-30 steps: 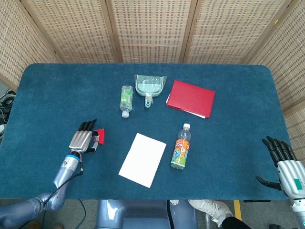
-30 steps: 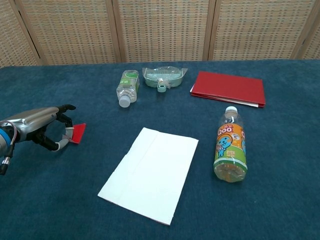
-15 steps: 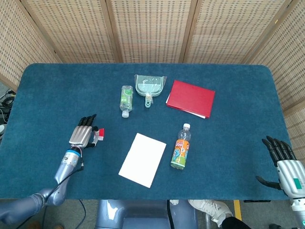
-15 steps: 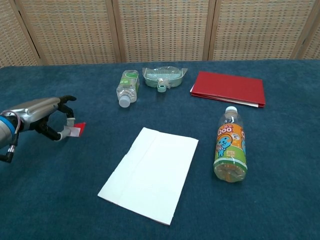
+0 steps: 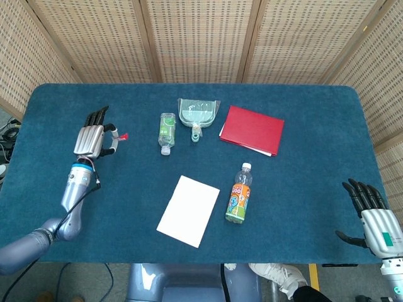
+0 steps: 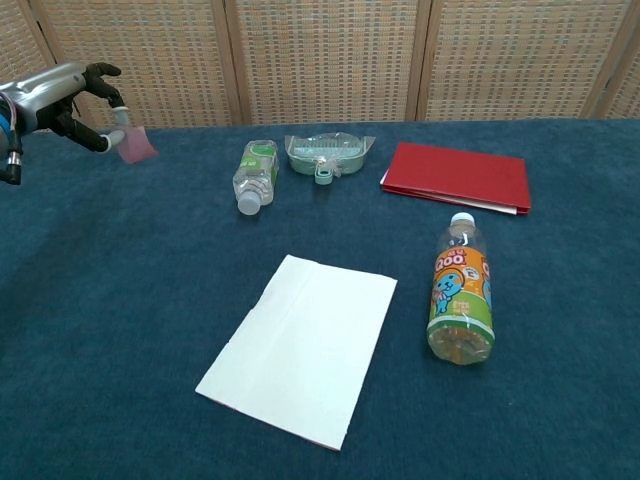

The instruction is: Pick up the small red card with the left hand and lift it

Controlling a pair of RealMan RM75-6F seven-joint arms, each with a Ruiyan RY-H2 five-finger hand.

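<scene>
My left hand (image 5: 92, 136) is raised well above the table at the left, and it pinches the small red card (image 5: 122, 135) between thumb and a finger. In the chest view the same left hand (image 6: 62, 95) shows at the upper left, with the small red card (image 6: 134, 146) hanging from its fingertips, tilted and pinkish. My right hand (image 5: 373, 216) hovers off the table's near right corner with its fingers spread and nothing in it.
A white paper sheet (image 5: 189, 210) lies near the front centre, an orange-labelled bottle (image 5: 238, 194) beside it. Further back lie a clear bottle (image 5: 166, 131), a small dustpan (image 5: 198, 113) and a red folder (image 5: 252, 129). Blue cloth (image 5: 315, 170) covers the table.
My left hand has risen off the cloth and swung back and left, carrying the red card up with it. The right hand has barely moved.
</scene>
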